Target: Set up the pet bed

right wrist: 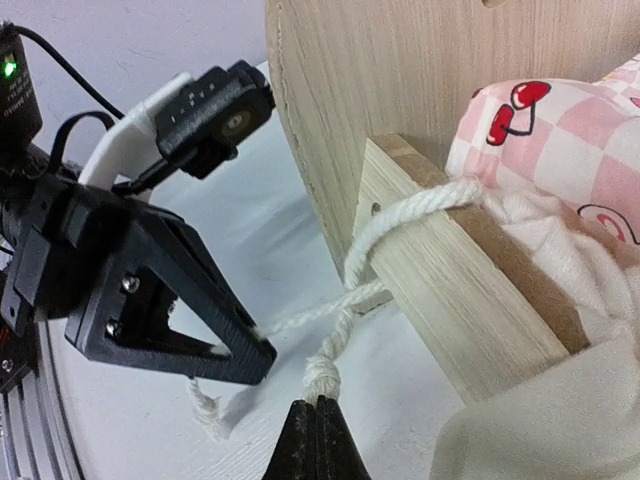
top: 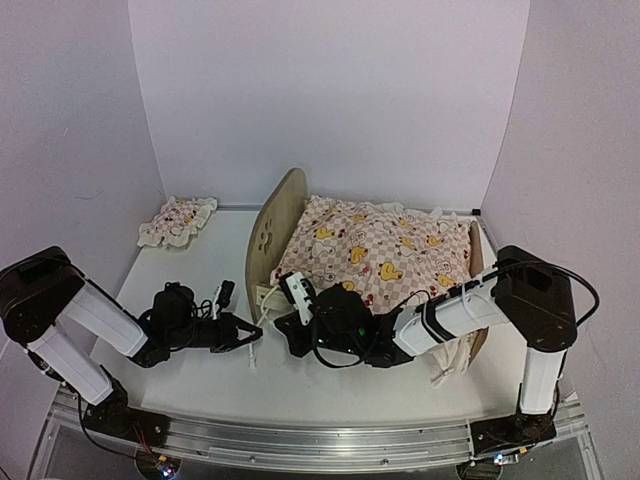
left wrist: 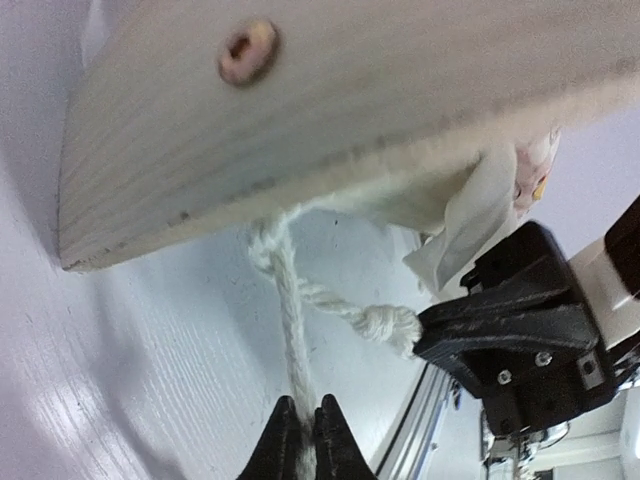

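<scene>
Tying the corner cord: both grippers meet at the headboard end

You have the pet bed at centre right of the top view, standing on the bench, with its long axis running left to right across the frame. The headboard stands upright at the left end, so the bed points left and its foot lies under the right arm. A pink duck-print cover lies over it.

Your move turns on the bed's lower left corner, where a white cord loops round the end of the side rail. The left gripper is slightly open around one strand, and the rail sits just up and right of it in the top view. The right gripper is pinched closed on the knotted end of the other strand, reaching in from the right along the bed's front. The two grippers sit just beside each other, so neither arm is clearly nearer. By my reading, tightening means drawing the strands apart, away from that corner.
</scene>
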`<state>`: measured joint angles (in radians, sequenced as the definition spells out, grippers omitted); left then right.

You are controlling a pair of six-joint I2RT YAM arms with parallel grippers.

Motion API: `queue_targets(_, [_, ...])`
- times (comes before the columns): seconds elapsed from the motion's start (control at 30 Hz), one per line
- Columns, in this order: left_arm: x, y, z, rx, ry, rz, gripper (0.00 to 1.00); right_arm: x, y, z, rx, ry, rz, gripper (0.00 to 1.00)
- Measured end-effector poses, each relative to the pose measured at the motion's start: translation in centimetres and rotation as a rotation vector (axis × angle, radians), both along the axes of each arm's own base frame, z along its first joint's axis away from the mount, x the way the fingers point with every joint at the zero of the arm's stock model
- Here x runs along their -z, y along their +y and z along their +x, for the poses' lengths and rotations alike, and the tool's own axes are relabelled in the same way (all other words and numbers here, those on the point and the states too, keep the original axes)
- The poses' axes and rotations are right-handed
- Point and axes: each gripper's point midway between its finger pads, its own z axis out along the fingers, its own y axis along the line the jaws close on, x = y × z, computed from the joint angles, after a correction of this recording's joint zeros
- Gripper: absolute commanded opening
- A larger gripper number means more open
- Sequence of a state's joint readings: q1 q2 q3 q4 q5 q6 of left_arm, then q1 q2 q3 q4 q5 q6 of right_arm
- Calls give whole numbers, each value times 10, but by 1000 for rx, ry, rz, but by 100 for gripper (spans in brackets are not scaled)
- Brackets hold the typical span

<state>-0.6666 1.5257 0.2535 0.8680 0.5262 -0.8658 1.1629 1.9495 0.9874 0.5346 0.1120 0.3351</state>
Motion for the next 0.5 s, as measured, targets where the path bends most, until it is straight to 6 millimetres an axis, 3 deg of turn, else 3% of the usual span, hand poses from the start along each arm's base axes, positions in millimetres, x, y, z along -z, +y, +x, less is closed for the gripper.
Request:
queue_targets(0.17, [15, -2, -15, 12, -31, 114, 42, 8, -3, -3, 0, 36, -24, 0])
queue_targets(0.3, [-13, 1, -13, -44, -180, 152, 54, 15, -7, -2, 17, 49, -50, 0])
queue_targets(0.4, [-41, 2, -12, -87, -314, 162, 53, 16, -8, -2, 23, 55, -56, 0])
queue_targets(0.5, [-52, 1, -5, -124, -398, 216, 46, 15, -10, -3, 24, 56, -52, 0])
